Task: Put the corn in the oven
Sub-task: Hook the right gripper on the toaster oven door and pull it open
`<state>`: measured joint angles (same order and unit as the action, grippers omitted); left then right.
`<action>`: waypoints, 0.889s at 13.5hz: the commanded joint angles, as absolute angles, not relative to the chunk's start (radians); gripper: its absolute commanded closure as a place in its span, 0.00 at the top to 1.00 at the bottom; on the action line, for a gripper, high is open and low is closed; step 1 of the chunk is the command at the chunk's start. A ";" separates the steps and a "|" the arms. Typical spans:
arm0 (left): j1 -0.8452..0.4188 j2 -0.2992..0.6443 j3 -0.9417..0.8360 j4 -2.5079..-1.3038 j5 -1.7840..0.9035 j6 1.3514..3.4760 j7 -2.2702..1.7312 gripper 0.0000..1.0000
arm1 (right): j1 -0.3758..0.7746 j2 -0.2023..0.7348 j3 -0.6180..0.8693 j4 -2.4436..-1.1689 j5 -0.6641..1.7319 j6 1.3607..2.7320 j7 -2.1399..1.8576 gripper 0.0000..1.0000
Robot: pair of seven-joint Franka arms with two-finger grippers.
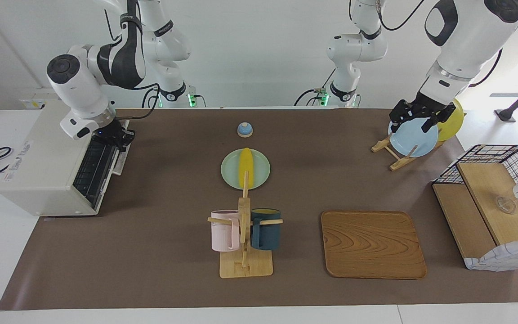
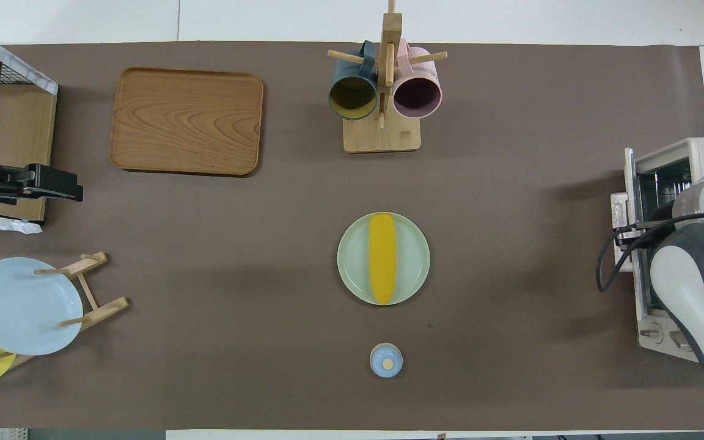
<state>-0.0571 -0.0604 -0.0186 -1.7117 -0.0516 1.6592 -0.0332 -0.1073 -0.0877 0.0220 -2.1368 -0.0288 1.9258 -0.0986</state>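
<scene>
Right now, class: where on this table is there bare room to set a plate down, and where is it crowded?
Bare cloth lies between the oven and the green plate holding the corn, and between that plate and the plate rack. It is crowded around the mug stand, tray and basket.
</scene>
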 commanded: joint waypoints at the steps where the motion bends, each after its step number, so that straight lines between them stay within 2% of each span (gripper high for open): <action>1: -0.015 -0.064 -0.040 -1.701 -0.041 1.646 -0.032 1.00 | -0.129 -0.014 0.017 -2.172 -0.040 2.065 -0.098 0.00; 4: 0.011 -0.061 -0.060 -1.707 -0.041 1.672 -0.032 1.00 | -0.127 0.012 0.018 -2.201 -0.040 2.137 -0.098 0.00; 7: 0.008 -0.048 -0.061 -1.709 -0.043 1.693 -0.032 1.00 | -0.077 0.022 0.017 -2.252 -0.040 2.238 -0.075 0.00; 12: 0.000 -0.046 -0.058 -1.715 -0.043 1.706 -0.032 1.00 | -0.072 0.038 0.017 -2.295 -0.040 2.305 -0.067 0.00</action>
